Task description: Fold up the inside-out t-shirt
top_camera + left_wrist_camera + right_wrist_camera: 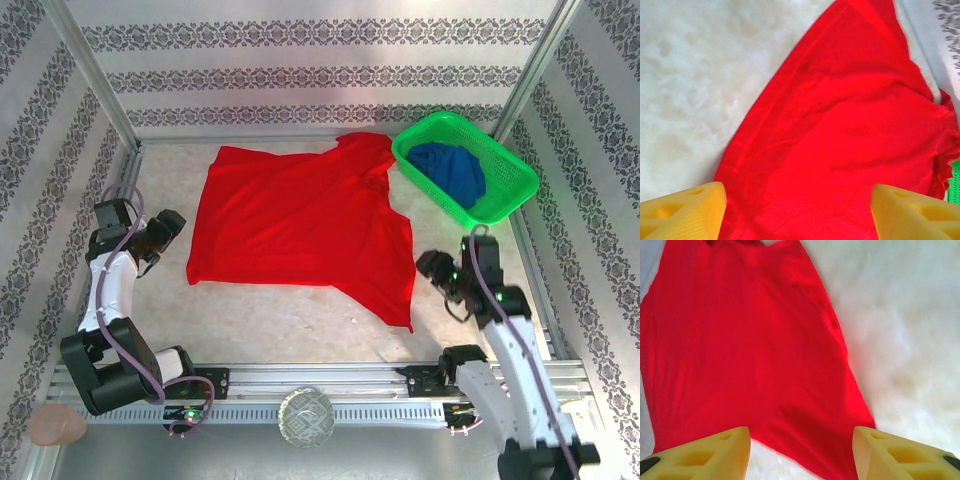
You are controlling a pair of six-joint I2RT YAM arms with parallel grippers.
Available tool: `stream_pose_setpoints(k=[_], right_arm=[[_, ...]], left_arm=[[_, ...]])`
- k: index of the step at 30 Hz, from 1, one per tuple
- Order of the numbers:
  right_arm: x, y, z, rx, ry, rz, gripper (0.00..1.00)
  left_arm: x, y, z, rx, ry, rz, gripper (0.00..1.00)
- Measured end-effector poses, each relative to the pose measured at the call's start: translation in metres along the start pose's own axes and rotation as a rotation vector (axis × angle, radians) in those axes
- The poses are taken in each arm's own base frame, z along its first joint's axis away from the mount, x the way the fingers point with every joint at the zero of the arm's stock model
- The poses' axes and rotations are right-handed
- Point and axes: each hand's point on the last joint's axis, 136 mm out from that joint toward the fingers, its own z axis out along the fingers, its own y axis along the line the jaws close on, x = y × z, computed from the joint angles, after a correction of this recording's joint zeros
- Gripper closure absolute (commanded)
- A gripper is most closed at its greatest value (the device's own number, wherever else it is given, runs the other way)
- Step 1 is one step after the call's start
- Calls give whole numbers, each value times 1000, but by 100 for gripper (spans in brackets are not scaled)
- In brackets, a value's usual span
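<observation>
No legible text or numbers anywhere.
No print is visible on the red t-shirt [300,215], near the green basket [512,170].

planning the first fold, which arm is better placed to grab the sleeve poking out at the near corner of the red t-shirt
Right, likely: the right gripper sits open beside that sleeve, while the left gripper, also open, is across the red t-shirt.
</observation>
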Motion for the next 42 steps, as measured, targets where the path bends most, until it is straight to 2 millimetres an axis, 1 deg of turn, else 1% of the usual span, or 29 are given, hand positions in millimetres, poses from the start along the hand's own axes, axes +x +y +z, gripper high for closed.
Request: stream_pose_setpoints(k=[2,4,5,9,10,12,14,16,17,19,21,24,25,29,31,33,34,38,41,42], right_arm=[[-28,19,15,9,-18,-35,44],[-60,45,40,16,-29,-72,45],[-73,56,54,19,-31,-91,45],[-121,106,111,26,-58,-182,43],[-132,116,122,33,-69,-205,40],[-156,130,138,67,-97,-267,36],[-179,137,145,111,-133,-330,31],[-200,134,146,173,-166,-385,28],[-208,130,145,205,-178,-410,27],[-216,118,143,266,-182,-449,26],[-220,105,144,327,-170,-483,24],[-221,86,155,414,-136,-534,23],[-220,80,161,440,-119,-550,23],[-210,57,187,511,-31,-598,23],[-205,48,198,536,11,-607,25],[-201,38,206,557,48,-609,30],[-202,33,208,574,55,-610,37],[-209,22,207,586,59,-587,71],[-216,12,201,592,43,-542,83],[-217,8,199,597,38,-521,85]], left_arm=[[-1,-13,-1,28,4,22,13],[6,-29,1,63,29,55,4],[10,-35,2,74,41,66,0],[39,-61,19,118,129,123,0],[46,-65,24,122,151,133,0],[57,-70,32,132,189,143,0],[62,-73,39,137,210,141,0],[62,-75,44,144,216,131,0],[61,-76,46,149,213,124,0],[59,-80,49,164,209,117,0],[58,-84,52,179,213,110,0],[54,-89,55,198,209,106,0],[53,-91,56,206,208,105,0],[51,-97,55,229,201,101,0],[50,-98,55,235,198,101,0],[49,-99,55,241,197,100,0],[49,-100,55,245,197,99,0],[47,-102,55,252,190,95,0],[45,-104,55,259,183,93,0],[45,-104,55,259,182,93,0]])
